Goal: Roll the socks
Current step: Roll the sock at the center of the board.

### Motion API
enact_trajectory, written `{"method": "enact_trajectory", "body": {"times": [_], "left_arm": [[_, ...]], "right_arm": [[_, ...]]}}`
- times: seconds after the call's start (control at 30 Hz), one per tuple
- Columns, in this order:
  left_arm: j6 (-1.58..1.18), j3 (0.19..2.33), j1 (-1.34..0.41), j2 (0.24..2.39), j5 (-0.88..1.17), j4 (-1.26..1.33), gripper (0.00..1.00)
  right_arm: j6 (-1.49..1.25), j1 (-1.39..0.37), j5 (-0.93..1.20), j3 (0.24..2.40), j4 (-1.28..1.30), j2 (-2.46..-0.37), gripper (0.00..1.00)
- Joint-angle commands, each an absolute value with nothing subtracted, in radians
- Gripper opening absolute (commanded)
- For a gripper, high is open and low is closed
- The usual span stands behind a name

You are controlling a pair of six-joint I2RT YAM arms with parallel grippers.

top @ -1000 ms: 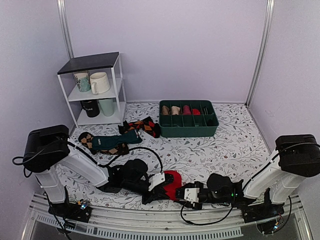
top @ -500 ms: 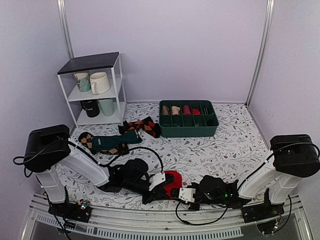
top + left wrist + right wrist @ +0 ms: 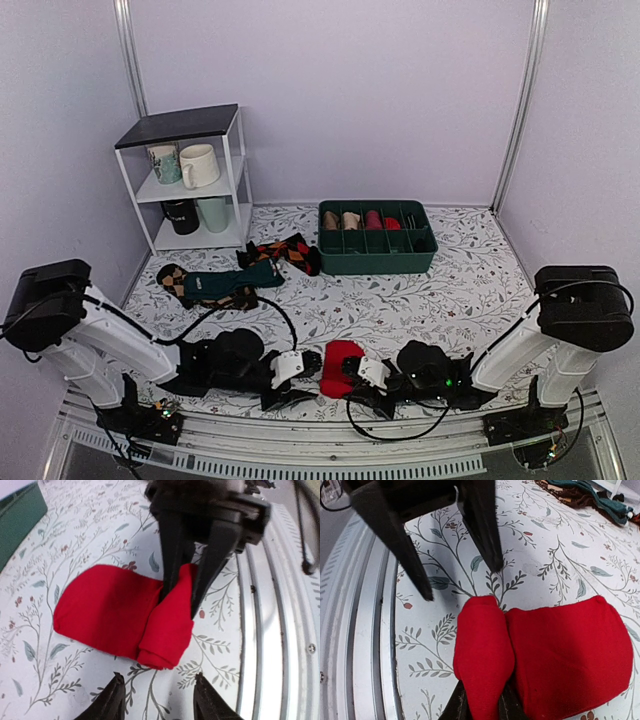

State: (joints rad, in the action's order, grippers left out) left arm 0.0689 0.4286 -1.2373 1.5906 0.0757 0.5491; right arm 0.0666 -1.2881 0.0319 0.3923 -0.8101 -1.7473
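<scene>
The red socks (image 3: 340, 357) lie flat on the floral table near the front edge, with one end rolled into a short tube (image 3: 167, 625). My right gripper (image 3: 358, 376) is shut on the rolled end; in the right wrist view its fingers (image 3: 460, 705) pinch the roll (image 3: 482, 652) from both sides, beside the flat part (image 3: 570, 650). My left gripper (image 3: 305, 372) is open and empty, just left of the socks. In the left wrist view its fingertips (image 3: 116, 682) stand apart a little short of the roll, not touching it.
A green divided tray (image 3: 377, 262) with rolled socks stands at the back. A dark teal sock (image 3: 230, 283) and argyle socks (image 3: 285, 252) lie back left. A white shelf (image 3: 185, 125) with mugs stands in the left corner. A metal rail (image 3: 280, 630) runs along the front edge.
My left gripper has let go of the red socks and drawn back to the left. My right gripper has come down and now holds the rolled end.
</scene>
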Motion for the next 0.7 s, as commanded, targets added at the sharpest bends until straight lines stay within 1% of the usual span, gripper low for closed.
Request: {"method": "enact_trajectory", "body": {"times": [0.0, 0.13, 0.23, 0.43, 0.67], "left_arm": [[0.248, 0.361, -1.277, 1.487, -0.004, 0.690, 0.48], [0.301, 0.356, -1.283, 1.492, 0.037, 0.705, 0.49], [0.312, 0.371, -1.295, 1.531, 0.054, 0.709, 0.49], [0.336, 0.410, -1.307, 1.645, 0.029, 0.717, 0.49], [0.333, 0.442, -1.314, 1.699, 0.009, 0.686, 0.49]], "right_arm": [[-0.119, -1.241, 0.251, 0.368, -0.680, -1.795, 0.12], [-0.201, -1.192, 0.411, 0.378, -0.662, -1.825, 0.12], [-0.246, -1.165, 0.470, 0.401, -0.638, -1.873, 0.13], [-0.276, -1.150, 0.502, 0.421, -0.632, -1.915, 0.12], [-0.268, -1.140, 0.507, 0.427, -0.611, -1.921, 0.12]]}}
